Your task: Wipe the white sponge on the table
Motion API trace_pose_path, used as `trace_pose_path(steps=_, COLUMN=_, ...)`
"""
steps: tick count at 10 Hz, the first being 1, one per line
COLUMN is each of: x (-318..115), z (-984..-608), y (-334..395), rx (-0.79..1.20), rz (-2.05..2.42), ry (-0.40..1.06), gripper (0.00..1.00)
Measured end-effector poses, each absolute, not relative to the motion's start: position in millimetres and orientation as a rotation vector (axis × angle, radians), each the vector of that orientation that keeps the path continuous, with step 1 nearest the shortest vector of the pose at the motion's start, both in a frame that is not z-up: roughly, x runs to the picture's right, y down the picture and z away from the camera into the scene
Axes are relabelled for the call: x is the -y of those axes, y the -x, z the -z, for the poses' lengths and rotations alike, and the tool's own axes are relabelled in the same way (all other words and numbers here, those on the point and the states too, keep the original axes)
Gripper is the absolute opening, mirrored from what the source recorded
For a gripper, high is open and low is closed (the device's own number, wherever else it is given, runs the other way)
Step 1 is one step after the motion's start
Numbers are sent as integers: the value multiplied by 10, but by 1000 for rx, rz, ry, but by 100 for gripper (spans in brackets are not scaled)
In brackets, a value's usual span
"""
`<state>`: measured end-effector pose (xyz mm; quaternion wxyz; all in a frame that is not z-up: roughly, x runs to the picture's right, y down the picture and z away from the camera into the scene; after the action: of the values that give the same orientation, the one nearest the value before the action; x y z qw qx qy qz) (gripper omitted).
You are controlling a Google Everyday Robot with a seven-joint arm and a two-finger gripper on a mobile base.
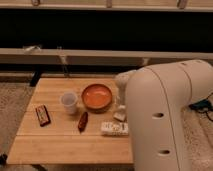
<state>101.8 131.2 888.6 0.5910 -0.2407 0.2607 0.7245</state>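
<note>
Closest in, on the right: bulky white arm (160, 120), blocking sight of the table's right edge, so hard to judge how much room lies on that side. Below its far end, gripper (120, 106) pointing down just above the white sponge (120, 116), jaws spread and clamped on nothing so far as can be made out. Sponge lying middle-right on the table (55, 145) and hemmed in: flat white printed piece (114, 128) just in front, orange bowl (97, 96) just behind and to the left. Likely trouble: closing off-centre on so small and soft a block and squashing or flicking it aside; sweeping forward and shoving the printed piece off the near edge; sweeping back and knocking the bowl, or, left of it, the white cup (69, 101), light enough to tip by the look of it. Could also press too lightly and wipe nothing, or too hard and snag on a plank seam. Pale wooden plank top, level, carrying farther left a small reddish-brown stick (83, 121) and a dark bar (42, 115), both well apart from the work. Around the table, speckled carpet (15, 102); behind, a long pale rail (100, 54); beyond that, dark wall (100, 30)
</note>
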Motion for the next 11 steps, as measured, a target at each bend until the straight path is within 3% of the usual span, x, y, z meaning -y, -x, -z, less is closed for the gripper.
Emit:
trace_pose_path(steps=3, x=-1337, z=-8935, y=-980, rx=-627, rz=-1673, ry=567, gripper=60)
trace_pose_path(steps=8, x=-1388, z=-8915, y=-1028, rx=-657, rz=-1696, ry=562, gripper=9)
trace_pose_path(steps=9, x=-1401, z=-8895, y=-1050, rx=-661, rz=-1702, ry=559, gripper=2)
trace_pose_path(steps=11, x=-1404, z=-8880, y=-1080, rx=-661, rz=-1717, ry=551, gripper=0)
